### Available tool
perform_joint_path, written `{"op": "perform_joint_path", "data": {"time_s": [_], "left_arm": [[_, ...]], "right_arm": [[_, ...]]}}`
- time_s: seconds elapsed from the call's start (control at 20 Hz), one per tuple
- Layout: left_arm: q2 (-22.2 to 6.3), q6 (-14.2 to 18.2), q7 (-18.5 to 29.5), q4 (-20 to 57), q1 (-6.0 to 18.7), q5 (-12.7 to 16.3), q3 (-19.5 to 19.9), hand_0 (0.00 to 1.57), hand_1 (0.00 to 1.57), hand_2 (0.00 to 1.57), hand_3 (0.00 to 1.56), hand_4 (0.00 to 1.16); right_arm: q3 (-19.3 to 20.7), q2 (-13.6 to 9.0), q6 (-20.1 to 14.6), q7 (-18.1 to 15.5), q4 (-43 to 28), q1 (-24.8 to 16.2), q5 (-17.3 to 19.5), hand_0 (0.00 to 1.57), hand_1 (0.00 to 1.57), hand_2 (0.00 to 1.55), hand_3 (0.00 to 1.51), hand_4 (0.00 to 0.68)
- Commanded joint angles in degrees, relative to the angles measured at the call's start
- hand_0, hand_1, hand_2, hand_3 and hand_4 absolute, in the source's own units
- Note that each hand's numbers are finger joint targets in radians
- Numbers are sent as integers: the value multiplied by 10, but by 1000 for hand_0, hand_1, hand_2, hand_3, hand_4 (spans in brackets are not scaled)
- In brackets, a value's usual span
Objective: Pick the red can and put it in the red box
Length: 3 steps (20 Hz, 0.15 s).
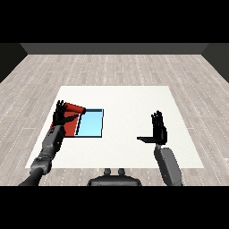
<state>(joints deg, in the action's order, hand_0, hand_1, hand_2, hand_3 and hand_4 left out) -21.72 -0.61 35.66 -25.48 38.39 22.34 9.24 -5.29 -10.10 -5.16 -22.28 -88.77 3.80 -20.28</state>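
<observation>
Here the red cylindrical can (75, 108) lies on its side over the far edge of the flat red tray (71, 126), its long axis running left to right. The left hand (59, 115) hangs over the tray just beside the can, fingers spread, holding nothing. The light blue tray (91, 123) adjoins the red tray's right side on the white table (129, 103). Well right of the trays, the right hand (157, 129) is raised, fingers straight, thumb out
</observation>
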Motion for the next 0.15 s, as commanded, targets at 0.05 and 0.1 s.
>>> {"op": "perform_joint_path", "data": {"time_s": [0.05,0.1], "left_arm": [[93,-74,95,-115,-69,33,-9,0,0,0,0,0],[83,-73,71,-155,-72,38,-12,0,0,0,0,0]], "right_arm": [[5,-23,33,-19,4,-15,0,0,0,0,0,0],[-5,-11,21,-22,5,-10,13,0,0,0,0,0]]}}
